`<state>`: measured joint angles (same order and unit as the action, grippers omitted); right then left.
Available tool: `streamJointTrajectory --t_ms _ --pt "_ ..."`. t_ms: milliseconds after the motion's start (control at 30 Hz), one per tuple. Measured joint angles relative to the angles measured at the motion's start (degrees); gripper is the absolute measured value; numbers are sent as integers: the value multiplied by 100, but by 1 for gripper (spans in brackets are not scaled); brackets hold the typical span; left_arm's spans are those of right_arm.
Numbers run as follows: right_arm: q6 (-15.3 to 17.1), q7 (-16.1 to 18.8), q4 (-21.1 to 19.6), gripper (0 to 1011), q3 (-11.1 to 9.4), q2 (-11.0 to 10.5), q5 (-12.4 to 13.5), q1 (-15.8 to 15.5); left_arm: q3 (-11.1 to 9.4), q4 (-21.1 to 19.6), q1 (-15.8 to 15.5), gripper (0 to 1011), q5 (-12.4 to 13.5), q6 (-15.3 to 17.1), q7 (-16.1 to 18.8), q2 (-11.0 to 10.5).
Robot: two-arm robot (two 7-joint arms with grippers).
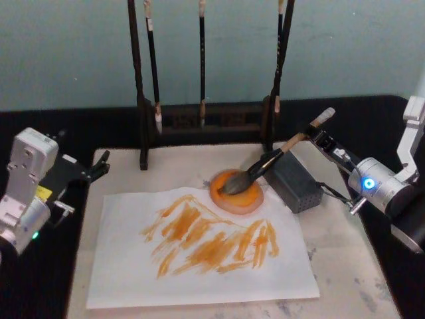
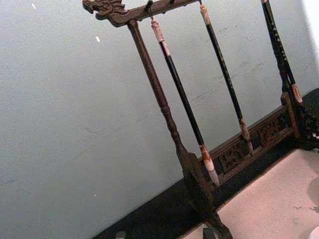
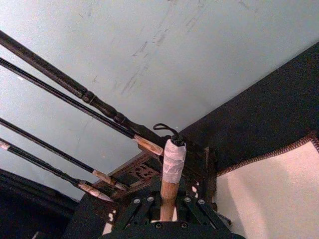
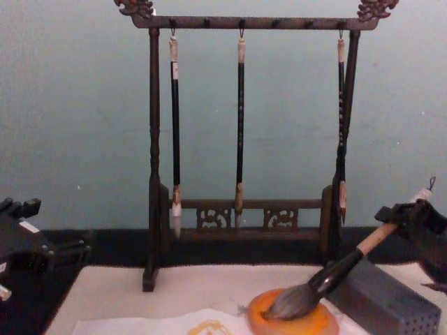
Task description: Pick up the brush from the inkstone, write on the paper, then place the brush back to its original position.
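The brush (image 1: 265,163) lies slanted, its grey bristles resting on the orange inkstone (image 1: 249,201) and its handle rising to the right over a grey block. My right gripper (image 1: 317,138) is shut on the brush near its white-wrapped end (image 3: 173,159). From the chest, the brush (image 4: 335,272) slopes down from the right gripper (image 4: 399,218) onto the inkstone (image 4: 311,324). The paper (image 1: 199,266), covered with orange strokes, lies in front of the inkstone. My left gripper (image 1: 99,166) is parked at the mat's left edge, open and holding nothing.
A dark wooden rack (image 1: 199,126) with three thin hanging brushes (image 4: 241,125) stands behind the inkstone. A grey block with small holes (image 1: 295,183) sits right of the inkstone, under the brush handle. The beige mat (image 1: 345,266) lies on black cloth.
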<state>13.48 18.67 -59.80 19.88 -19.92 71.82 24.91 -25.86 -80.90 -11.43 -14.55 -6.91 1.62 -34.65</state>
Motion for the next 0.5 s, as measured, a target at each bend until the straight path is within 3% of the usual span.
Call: streamJointTrajectory --t_ms 500 --pt "-1 -2 0 164 1 -1 -4 -1 0 0 0 1001 0 0 0 0"
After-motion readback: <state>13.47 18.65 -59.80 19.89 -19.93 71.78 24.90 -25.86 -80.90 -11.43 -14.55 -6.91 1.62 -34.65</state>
